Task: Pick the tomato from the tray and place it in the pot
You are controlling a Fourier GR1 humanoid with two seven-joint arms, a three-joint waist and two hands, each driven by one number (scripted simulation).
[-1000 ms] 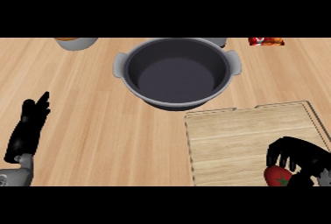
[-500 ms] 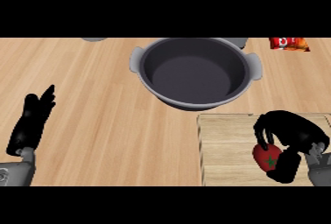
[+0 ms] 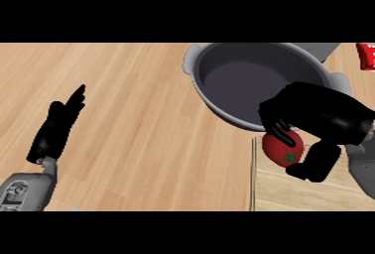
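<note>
The right hand (image 3: 322, 119) curls its fingers and thumb round the red tomato (image 3: 282, 149), holding it above the corner of the wooden tray (image 3: 307, 191), just at the near rim of the grey pot (image 3: 256, 74). The left hand (image 3: 57, 126) rests at the left over the wooden table (image 3: 139, 99), its fingers straight and together, holding nothing

Right hand (image 3: 322, 119) is gripping the tomato (image 3: 282, 149) at the tray's (image 3: 307, 191) left edge, seemingly just clear of the pot (image 3: 249, 74). Left hand (image 3: 57, 126) is resting open, lower left.
</note>
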